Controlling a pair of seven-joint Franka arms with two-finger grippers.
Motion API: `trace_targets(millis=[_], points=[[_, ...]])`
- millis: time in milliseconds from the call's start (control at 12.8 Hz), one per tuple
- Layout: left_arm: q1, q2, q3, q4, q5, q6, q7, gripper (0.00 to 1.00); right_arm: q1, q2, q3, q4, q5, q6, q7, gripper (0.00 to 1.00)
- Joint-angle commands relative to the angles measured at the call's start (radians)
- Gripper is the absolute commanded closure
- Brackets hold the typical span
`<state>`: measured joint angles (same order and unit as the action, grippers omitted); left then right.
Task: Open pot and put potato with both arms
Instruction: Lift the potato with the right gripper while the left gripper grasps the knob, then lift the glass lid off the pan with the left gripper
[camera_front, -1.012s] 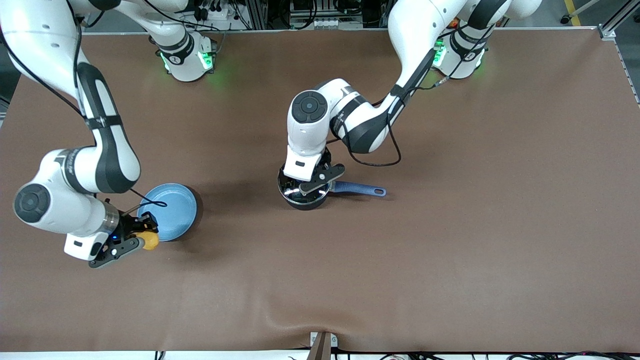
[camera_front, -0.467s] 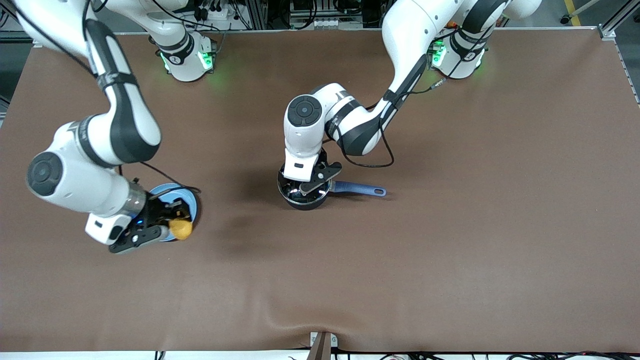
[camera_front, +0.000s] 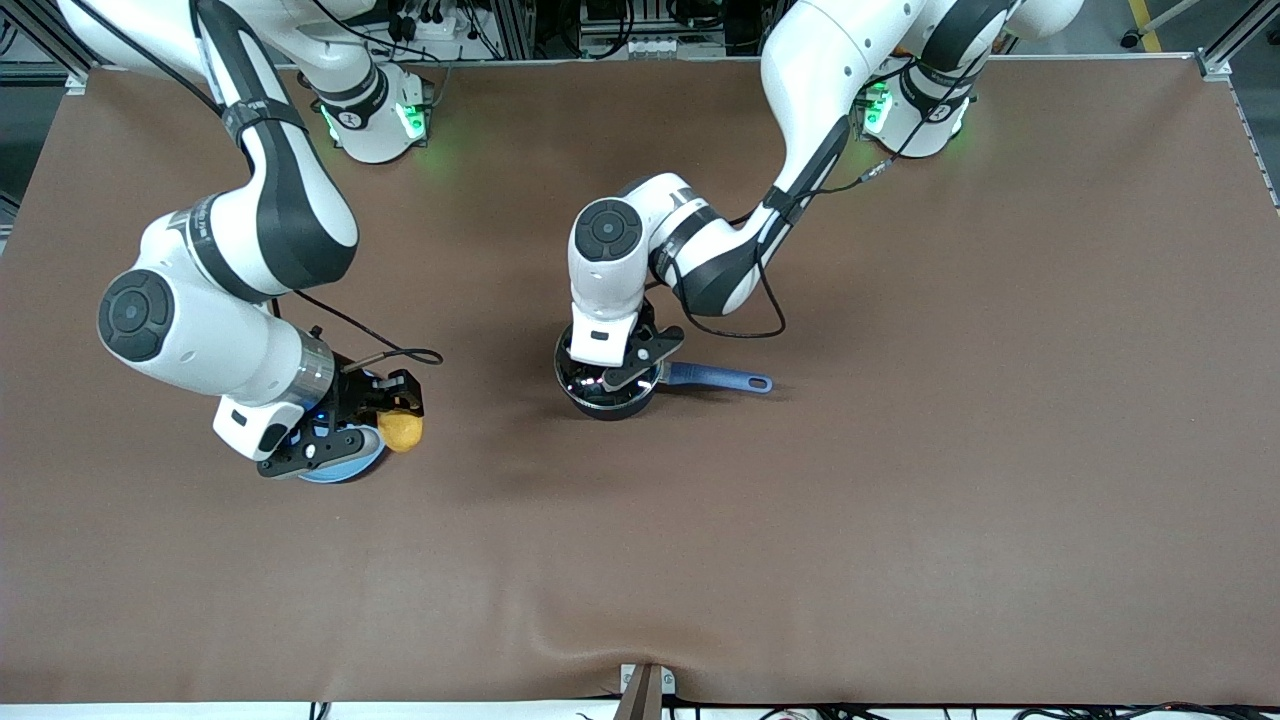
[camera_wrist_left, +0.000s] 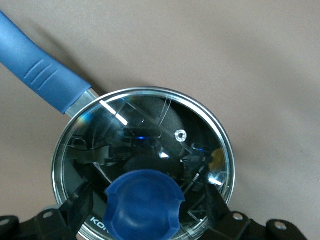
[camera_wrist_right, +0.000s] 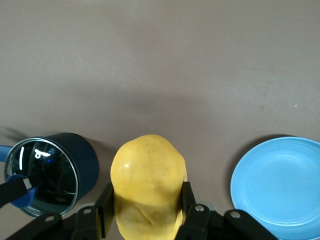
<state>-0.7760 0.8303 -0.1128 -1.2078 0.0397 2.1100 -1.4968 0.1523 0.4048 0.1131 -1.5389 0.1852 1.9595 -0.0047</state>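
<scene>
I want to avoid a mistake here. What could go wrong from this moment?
The lid is on the pot, so the potato in the right gripper may arrive too early. The left gripper straddles the blue knob with its fingers apart; closing off-centre could slip or shift the pot.

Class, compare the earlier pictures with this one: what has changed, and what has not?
The right gripper, shut on the potato, carried it across the blue plate toward the pot. The left gripper stayed over the lid; pot and plate have not moved.
</scene>
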Motion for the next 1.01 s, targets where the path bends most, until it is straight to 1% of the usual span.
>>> trace_targets(millis=[0, 78, 234, 311, 467, 701, 778, 934], points=[[-0.014, 0.010, 0.008, 0.016, 0.011, -0.002, -0.026, 0.34, 0.016, -0.014, -0.003, -0.003, 0.028, -0.008, 0.069, 0.92], [-0.014, 0.009, 0.007, 0.016, 0.008, -0.005, -0.026, 0.51, 0.030, -0.014, -0.004, 0.000, 0.028, -0.008, 0.096, 0.92], [-0.016, 0.003, 0.002, 0.013, 0.006, -0.016, -0.026, 0.93, 0.042, -0.014, -0.004, 0.006, 0.028, -0.008, 0.117, 0.92], [-0.016, -0.005, 0.001, 0.013, 0.008, -0.021, -0.026, 1.00, 0.043, -0.014, -0.004, 0.006, 0.028, -0.008, 0.117, 0.92], [-0.014, -0.025, -0.001, 0.014, 0.011, -0.089, -0.017, 1.00, 0.043, -0.014, -0.004, 0.006, 0.028, -0.008, 0.118, 0.92], [-0.008, -0.112, -0.001, 0.011, 0.012, -0.145, -0.011, 1.00, 0.047, -0.012, -0.004, 0.005, 0.028, -0.008, 0.137, 0.92], [-0.002, -0.149, 0.001, -0.001, 0.017, -0.187, 0.000, 1.00, 0.049, -0.012, -0.004, 0.005, 0.028, -0.007, 0.138, 0.92], [0.020, -0.222, 0.012, -0.060, 0.035, -0.267, 0.058, 1.00, 0.059, -0.011, -0.004, 0.002, 0.030, -0.004, 0.146, 0.92]])
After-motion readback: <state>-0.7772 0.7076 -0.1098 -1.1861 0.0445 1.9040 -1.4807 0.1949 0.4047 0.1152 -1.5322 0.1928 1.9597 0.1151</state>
